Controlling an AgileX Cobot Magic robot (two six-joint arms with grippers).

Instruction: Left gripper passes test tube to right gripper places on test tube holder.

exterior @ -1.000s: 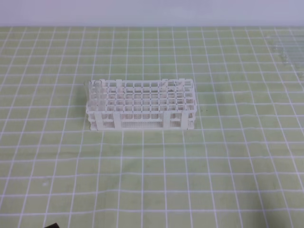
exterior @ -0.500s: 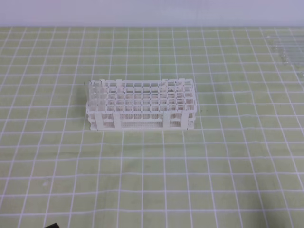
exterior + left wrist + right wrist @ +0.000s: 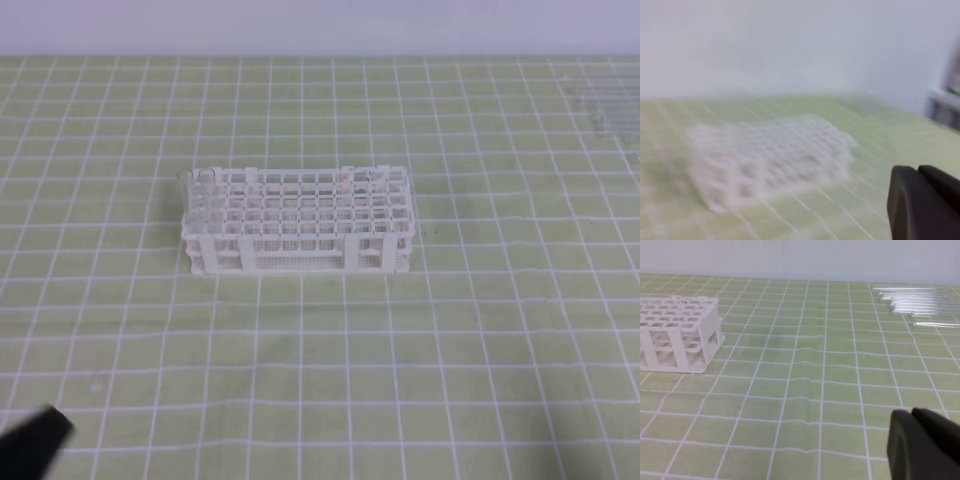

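Note:
The white test tube holder (image 3: 297, 222) stands in the middle of the green gridded mat; it shows blurred in the left wrist view (image 3: 770, 160) and at the left edge of the right wrist view (image 3: 677, 332). My left gripper (image 3: 40, 435) pokes in as a black blur at the bottom left corner, well short of the holder. Its fingers (image 3: 905, 200) are pressed together with nothing between them. My right gripper (image 3: 912, 415) is shut and empty too, low over the mat; it is outside the exterior view. The test tube is not in view on its own.
A cluster of several clear tubes (image 3: 920, 305) lies on the mat at the far right, faintly visible in the exterior view (image 3: 605, 100). A pale wall (image 3: 320, 25) runs behind the mat's far edge.
The left gripper has come up into the exterior view at the bottom left, where only a small black tip showed before. The holder has stayed put.

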